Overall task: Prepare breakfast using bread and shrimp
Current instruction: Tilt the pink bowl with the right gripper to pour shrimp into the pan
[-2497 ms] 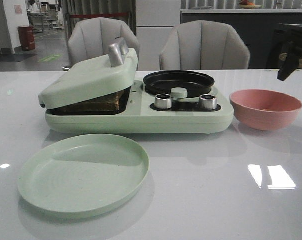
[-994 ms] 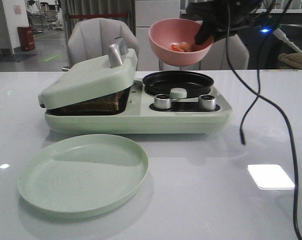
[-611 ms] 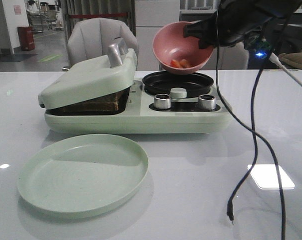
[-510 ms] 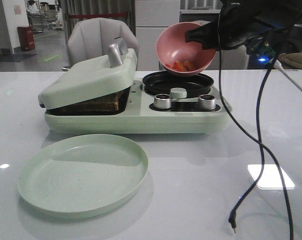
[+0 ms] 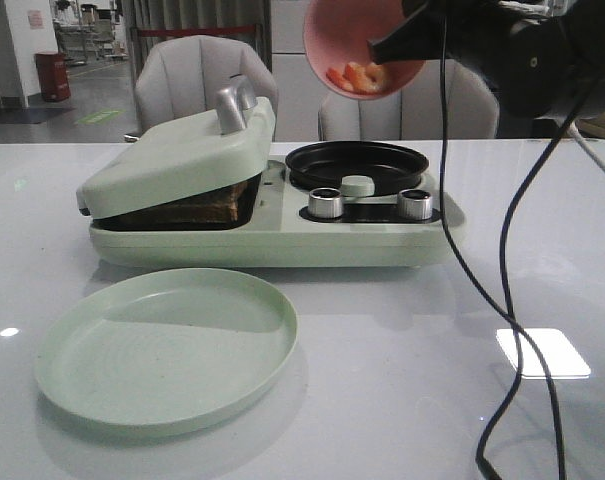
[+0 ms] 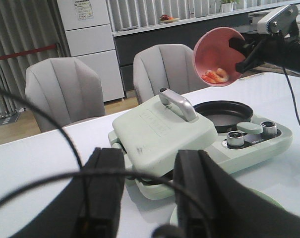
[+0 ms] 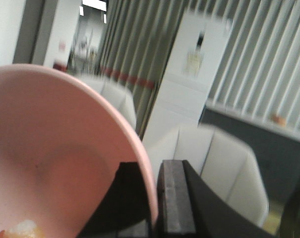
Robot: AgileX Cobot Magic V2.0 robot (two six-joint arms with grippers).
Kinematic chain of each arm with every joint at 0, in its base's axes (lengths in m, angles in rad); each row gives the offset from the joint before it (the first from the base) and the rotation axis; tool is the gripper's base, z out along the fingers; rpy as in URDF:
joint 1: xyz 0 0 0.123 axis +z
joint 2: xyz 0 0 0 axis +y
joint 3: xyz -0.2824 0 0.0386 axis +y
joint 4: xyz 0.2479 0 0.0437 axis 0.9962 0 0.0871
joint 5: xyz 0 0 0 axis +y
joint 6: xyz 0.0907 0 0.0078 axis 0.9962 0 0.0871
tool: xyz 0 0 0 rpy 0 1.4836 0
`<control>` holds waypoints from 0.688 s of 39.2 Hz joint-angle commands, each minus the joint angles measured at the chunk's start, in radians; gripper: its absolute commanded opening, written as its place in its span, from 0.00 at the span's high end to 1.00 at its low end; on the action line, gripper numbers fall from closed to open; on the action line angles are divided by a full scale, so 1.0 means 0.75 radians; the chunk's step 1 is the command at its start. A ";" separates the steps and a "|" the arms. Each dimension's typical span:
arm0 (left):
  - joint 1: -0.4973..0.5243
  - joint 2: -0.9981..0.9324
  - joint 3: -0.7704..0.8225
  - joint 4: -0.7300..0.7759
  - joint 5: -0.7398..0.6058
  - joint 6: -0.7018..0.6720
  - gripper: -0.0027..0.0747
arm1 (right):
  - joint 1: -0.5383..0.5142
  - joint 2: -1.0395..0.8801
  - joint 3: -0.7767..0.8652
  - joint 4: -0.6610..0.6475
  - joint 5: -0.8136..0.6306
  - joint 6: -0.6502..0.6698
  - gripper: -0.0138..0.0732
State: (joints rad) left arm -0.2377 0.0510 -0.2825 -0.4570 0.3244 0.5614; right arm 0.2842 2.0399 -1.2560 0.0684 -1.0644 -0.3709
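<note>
My right gripper (image 5: 394, 44) is shut on the rim of a pink bowl (image 5: 344, 35) and holds it tilted, high above the round black pan (image 5: 357, 166) of the green breakfast maker (image 5: 282, 240). The shrimp (image 5: 356, 77), a few orange-pink pieces, lie at the bowl's low edge; they also show in the left wrist view (image 6: 215, 75). In the right wrist view the gripper (image 7: 154, 171) pinches the bowl rim (image 7: 140, 148). The bread (image 5: 197, 208) lies under the part-raised green lid (image 5: 172, 155); only its edge shows. My left gripper (image 6: 147, 198) is open and empty, short of the maker.
A round green plate (image 5: 167, 345) lies on the white table in front of the maker. Two metal knobs (image 5: 326, 203) sit on the maker's front. A black cable (image 5: 517, 330) hangs from the right arm to the table. Chairs stand behind the table.
The right gripper took the pink bowl from the table at the right, carried it over the black pan, and in the last half second raised it higher and tipped it more.
</note>
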 commanded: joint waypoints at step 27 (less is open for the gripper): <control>-0.009 0.014 -0.035 -0.024 -0.090 -0.016 0.56 | -0.016 0.090 -0.152 -0.199 -0.275 -0.765 0.70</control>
State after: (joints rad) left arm -0.2377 0.0510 -0.2825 -0.4570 0.3244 0.5614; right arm 0.2779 2.1682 -1.3355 -0.0706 -1.1250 -0.8883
